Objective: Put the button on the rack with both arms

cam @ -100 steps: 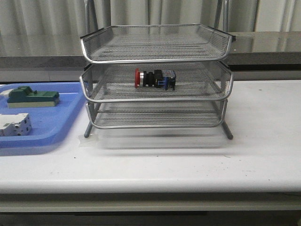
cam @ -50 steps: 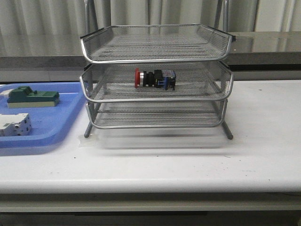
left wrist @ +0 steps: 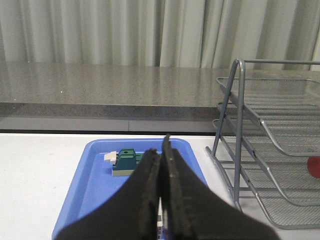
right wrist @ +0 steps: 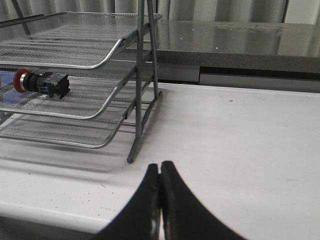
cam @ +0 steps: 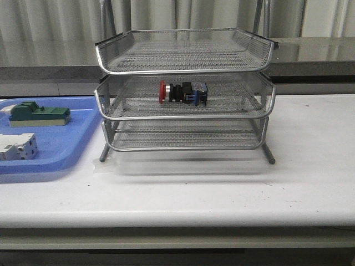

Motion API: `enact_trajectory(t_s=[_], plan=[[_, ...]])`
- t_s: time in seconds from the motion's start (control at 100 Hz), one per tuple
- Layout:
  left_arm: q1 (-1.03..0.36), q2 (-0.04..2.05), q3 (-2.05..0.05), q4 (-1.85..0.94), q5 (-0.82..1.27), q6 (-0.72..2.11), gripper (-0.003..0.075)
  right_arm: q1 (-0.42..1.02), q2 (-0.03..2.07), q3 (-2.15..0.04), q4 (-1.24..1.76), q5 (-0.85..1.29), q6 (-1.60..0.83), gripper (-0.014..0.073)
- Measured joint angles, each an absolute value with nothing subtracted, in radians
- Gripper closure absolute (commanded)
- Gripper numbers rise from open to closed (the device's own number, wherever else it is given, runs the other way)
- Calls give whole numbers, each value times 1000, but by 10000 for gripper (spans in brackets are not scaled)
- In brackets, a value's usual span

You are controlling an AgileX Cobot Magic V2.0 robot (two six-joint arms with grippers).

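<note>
left gripper [left wrist: 161, 165] pressed closed and empty above blue tray [left wrist: 90, 185], right gripper [right wrist: 159, 177] closed, empty, low over white table [right wrist: 240, 140], button [cam: 183, 92] lying sideways on middle tier of wire rack [cam: 183, 113], well apart from both

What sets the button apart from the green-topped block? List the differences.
The button lies on its side on the middle tier of the rack; the green-topped block sits flat in the blue tray. The button is rounded, with a red cap, silver collar, black body and blue rear; the block is boxy, green over a pale base. The block looks longer. Neither is held by a gripper.
</note>
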State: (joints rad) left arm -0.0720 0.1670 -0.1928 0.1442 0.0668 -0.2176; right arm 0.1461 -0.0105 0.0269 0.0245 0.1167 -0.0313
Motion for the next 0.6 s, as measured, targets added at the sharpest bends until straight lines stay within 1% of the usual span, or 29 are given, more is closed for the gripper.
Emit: enact_trajectory(t_s=[0.21,0.33,0.6], plan=[[-72,52,-67,160,0,-241,740,146,-10,27,25,117,-31,654],[-72,-4,0,162,0,-242,740,146,-10,27,25,117,-31,654],[-72,-4,2,163,-37,-244,740,146,-10,27,25,116,-31,654]])
